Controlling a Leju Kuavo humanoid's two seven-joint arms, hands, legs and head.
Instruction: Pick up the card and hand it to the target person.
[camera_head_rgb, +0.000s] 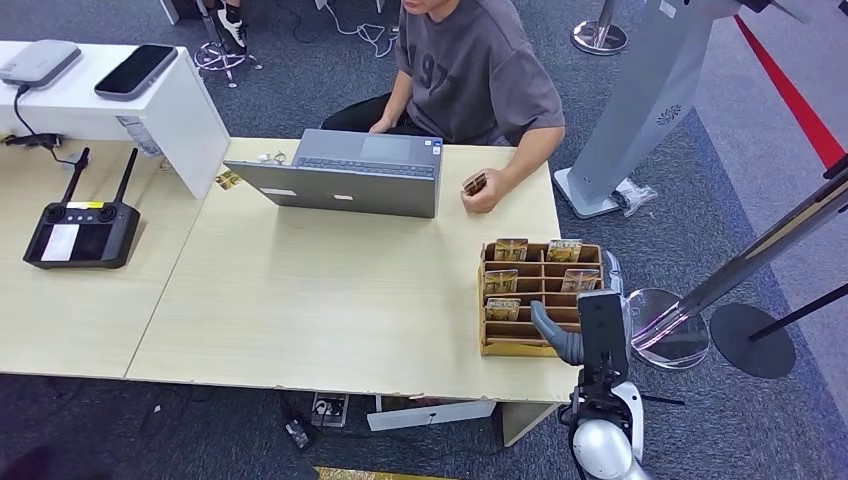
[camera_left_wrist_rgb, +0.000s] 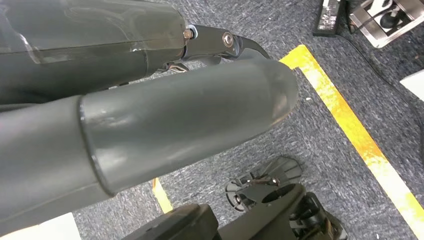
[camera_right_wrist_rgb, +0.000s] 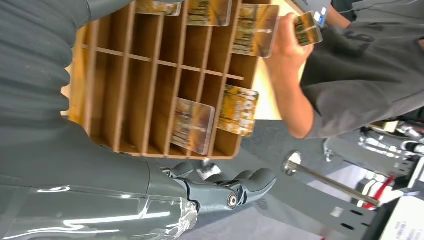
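The bench (camera_head_rgb: 330, 300) was a pale, light-wood tone with a faint grain. The card rack (camera_head_rgb: 492, 345) was plain brown wood, and the cards (camera_right_wrist_rgb: 240, 110) standing in it bore a yellow-orange and brown printed picture; the card (camera_head_rgb: 475, 183) in the person's hand (camera_head_rgb: 485, 195) showed the same brownish print. The person's T-shirt (camera_head_rgb: 480, 75) was dark grey. The laptop (camera_head_rgb: 350, 185) was grey, the remote controller (camera_head_rgb: 80, 232) black with a white label. The floor carpet (camera_left_wrist_rgb: 325, 150) was speckled dark grey, crossed by a yellow-orange stripe (camera_left_wrist_rgb: 350, 125). The right robot hand (camera_head_rgb: 585, 335) was dark grey and black, the left robot hand (camera_left_wrist_rgb: 150, 125) glossy dark grey.
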